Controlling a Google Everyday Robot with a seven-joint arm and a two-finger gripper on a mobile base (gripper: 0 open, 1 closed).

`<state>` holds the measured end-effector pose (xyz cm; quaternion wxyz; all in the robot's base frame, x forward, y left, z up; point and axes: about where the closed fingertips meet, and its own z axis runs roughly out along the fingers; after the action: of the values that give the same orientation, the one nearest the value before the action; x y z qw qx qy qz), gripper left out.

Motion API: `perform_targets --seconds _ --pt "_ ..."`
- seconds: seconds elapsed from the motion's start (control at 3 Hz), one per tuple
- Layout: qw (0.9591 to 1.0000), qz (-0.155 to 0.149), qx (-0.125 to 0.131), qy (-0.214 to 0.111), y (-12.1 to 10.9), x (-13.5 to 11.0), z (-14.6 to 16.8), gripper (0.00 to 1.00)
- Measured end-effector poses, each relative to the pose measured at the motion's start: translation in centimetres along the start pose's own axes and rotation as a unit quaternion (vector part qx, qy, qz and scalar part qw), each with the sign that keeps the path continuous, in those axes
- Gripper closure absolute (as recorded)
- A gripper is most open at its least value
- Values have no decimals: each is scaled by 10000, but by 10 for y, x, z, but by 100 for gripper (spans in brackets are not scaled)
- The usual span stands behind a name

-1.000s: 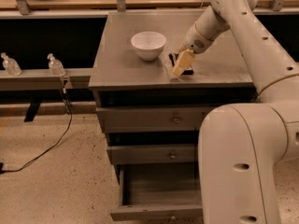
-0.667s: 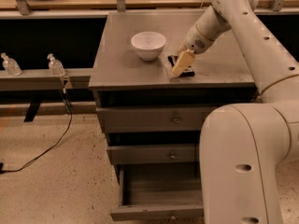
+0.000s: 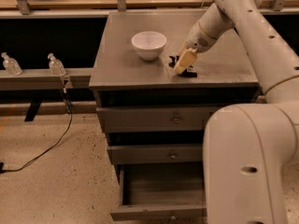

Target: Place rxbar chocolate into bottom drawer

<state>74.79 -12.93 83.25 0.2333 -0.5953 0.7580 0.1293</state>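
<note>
The rxbar chocolate (image 3: 188, 73) is a small black bar lying on the grey cabinet top (image 3: 126, 64), right of the white bowl (image 3: 148, 45). Only its dark ends show, because my gripper (image 3: 182, 63) is down on top of it, reaching in from the upper right. The bottom drawer (image 3: 159, 213) is pulled open below, and its grey interior is bare. Part of the drawer's right side is hidden behind my arm's large white housing (image 3: 247, 167).
The two upper drawers (image 3: 173, 119) are closed. Two small clear bottles (image 3: 56, 65) stand on a low shelf to the left. A black cable (image 3: 51, 143) trails over the speckled floor at the left.
</note>
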Motion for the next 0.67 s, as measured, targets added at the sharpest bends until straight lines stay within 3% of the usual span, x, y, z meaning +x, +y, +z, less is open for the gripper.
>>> perform_targets --seconds 0.33,0.67 --pt "9989 -142 4 -446 30 2 -34 100" --pt "9936 -276 -88 -1095 77 11 -73 100"
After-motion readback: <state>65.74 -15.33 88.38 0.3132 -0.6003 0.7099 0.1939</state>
